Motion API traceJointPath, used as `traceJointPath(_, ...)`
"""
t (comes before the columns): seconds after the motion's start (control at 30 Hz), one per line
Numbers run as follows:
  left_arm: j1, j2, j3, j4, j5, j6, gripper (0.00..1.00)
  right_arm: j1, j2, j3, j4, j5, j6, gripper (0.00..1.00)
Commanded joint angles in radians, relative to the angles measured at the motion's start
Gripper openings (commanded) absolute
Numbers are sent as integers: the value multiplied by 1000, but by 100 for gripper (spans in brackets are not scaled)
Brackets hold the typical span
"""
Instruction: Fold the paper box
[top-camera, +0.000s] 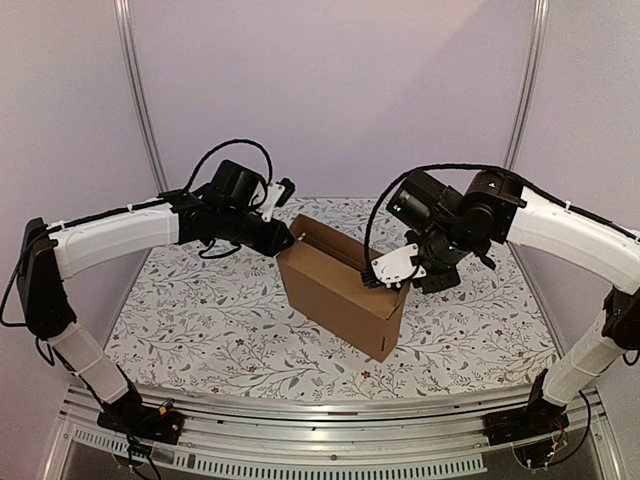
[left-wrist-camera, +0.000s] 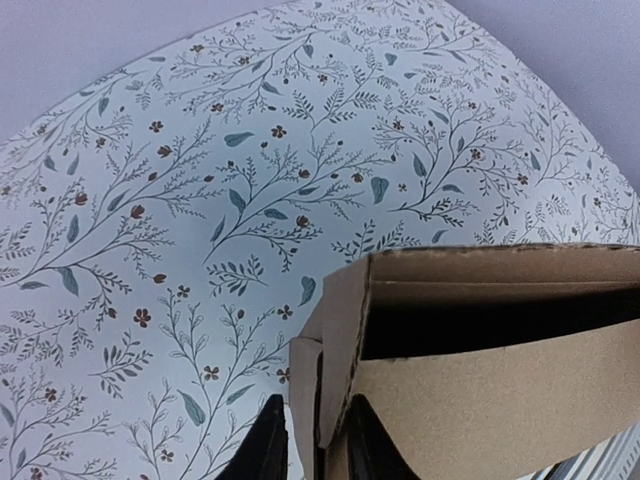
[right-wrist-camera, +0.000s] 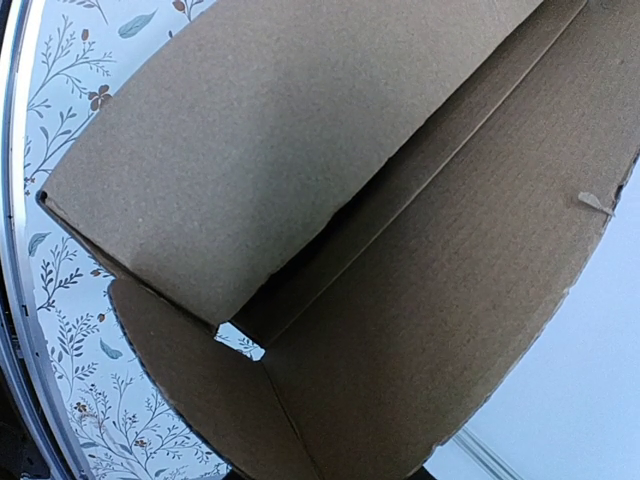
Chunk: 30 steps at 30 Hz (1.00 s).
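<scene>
Floral tablecloth (top-camera: 200, 320) lies beneath the paper box (top-camera: 340, 300), upright between your grippers. Your left gripper (left-wrist-camera: 315, 445) pinches its end wall, narrow; your right gripper (top-camera: 383, 274) meets the opposite rim, its spread impossible to tell. Uneven pulling could buckle that wall or tip the box.

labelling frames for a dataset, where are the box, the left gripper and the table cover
box (top-camera: 335, 300), top view, on its near side wall
left gripper (left-wrist-camera: 315, 450), left wrist view, midway between the two dark fingertips straddling the box wall
table cover (top-camera: 200, 320), top view, on a bare flowered patch left of the box
</scene>
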<state>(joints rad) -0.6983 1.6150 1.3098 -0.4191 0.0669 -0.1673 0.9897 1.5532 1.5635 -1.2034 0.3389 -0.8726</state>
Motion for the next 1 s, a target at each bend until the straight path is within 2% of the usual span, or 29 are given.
traceJointPath(0.0, -15, -53, 23, -29, -20, 15, 24, 0, -12, -11, 13, 0, 2, 25)
traceJointPath(0.23, -30, -168, -37, -20, -44, -11, 28, 0, -10, -14, 18, -1, 0, 25)
traceJointPath(0.43, -110, -242, -187, 67, -48, -82, 19, -1, -13, -17, 20, -6, -1, 25)
traceJointPath(0.6, -167, -180, -207, 101, -28, -78, 16, -1, -21, -27, 21, -9, -14, 25)
traceJointPath(0.97, -171, -22, -107, 144, 8, -16, 15, -1, -21, -28, 25, -23, -23, 25)
